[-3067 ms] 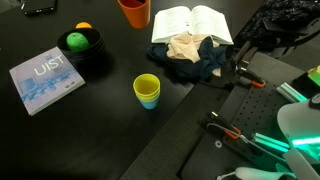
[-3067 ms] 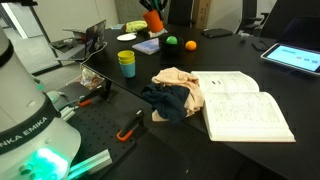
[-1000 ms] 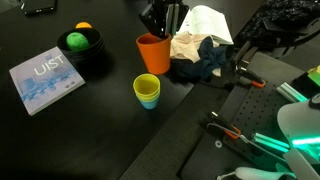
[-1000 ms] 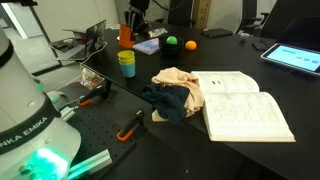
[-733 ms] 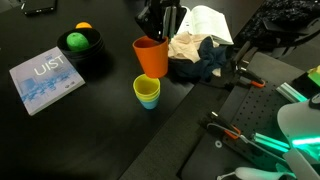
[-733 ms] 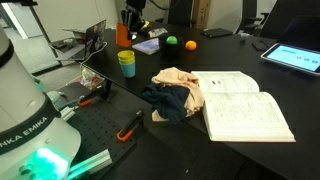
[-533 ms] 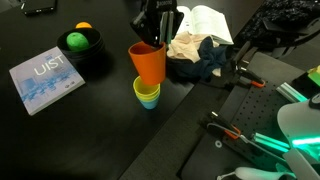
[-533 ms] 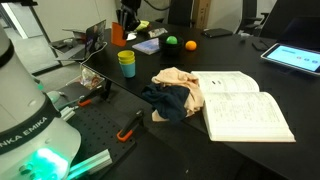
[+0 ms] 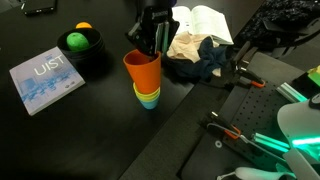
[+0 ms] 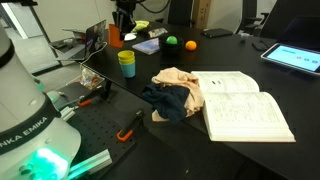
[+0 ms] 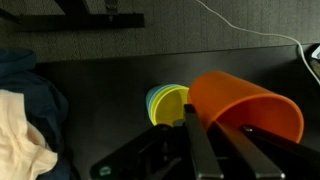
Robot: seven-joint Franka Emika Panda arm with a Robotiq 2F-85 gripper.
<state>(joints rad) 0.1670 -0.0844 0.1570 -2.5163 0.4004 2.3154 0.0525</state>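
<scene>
**A:** Item one?

**B:** Pincer (image 9: 153, 48), one, entering from above in an exterior view. State: pinching the wall of an orange cup (image 9: 142, 68) at its rim, one finger inside the cup and one outside (the wrist view shows it best, with the black fingers (image 11: 196, 140) running up to the cup's edge).

**A:** Location of the cup?

**B:** Held in the air off the worktop (image 9: 60, 130), with its mouth tipped slightly to one side. It hangs over a stack of cups (image 9: 148, 97), yellow on top and blue-green beneath, which stands upright on the dark worktop. In an exterior view the orange cup (image 10: 115, 38) sits above the stack (image 10: 127, 63) with a thin gap between them. In the wrist view the two lie side by side, so I cannot tell there whether they touch.

**A:** Neighbouring items?

**B:** Cloths (image 9: 198, 55), crumpled, beige over dark blue, just beside the stack. Open book (image 9: 205, 20), one, lying flat with pages up, touching the far edge of the cloths. Black bowl (image 9: 85, 55), one, holding a green ball (image 9: 76, 41), with an orange ball (image 9: 84, 27) beside the bowl. Booklet (image 9: 45, 78), pale blue, marked UIST, flat on the worktop near the bowl and well apart from the cups.
</scene>
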